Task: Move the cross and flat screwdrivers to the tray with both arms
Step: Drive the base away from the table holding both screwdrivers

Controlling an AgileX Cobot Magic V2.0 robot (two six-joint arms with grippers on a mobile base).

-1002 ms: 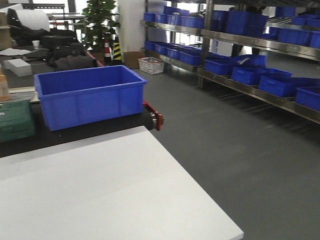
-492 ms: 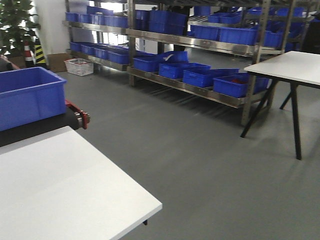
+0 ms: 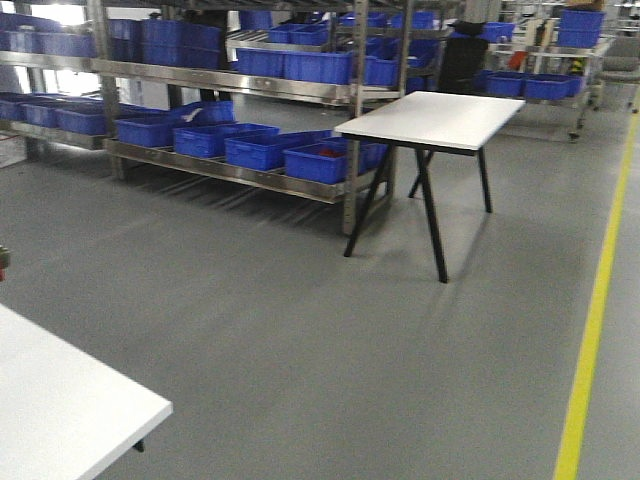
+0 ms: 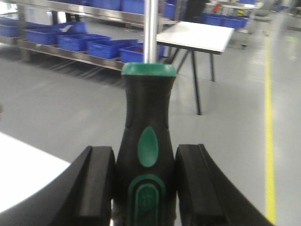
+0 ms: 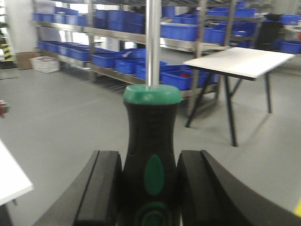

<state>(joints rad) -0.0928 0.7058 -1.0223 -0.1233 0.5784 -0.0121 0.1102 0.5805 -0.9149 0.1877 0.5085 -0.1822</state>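
The left screwdriver (image 4: 146, 141) sits between the two black fingers (image 4: 98, 183) of the left gripper (image 4: 146, 184). The jaws are closed against its black-and-green handle, and the metal shaft runs out of the top of the view. The right screwdriver (image 5: 151, 136) is clamped the same way in the right gripper (image 5: 149, 188). Both tips are out of frame, so cross and flat cannot be told apart. The moulded mark in the left handle's green inset is too blurred to read. Beyond lie grey floor (image 3: 300, 300), a white table (image 3: 430, 118), steel shelving (image 3: 250, 85) holding blue bins (image 3: 265, 150), and a yellow floor line (image 3: 590, 330).
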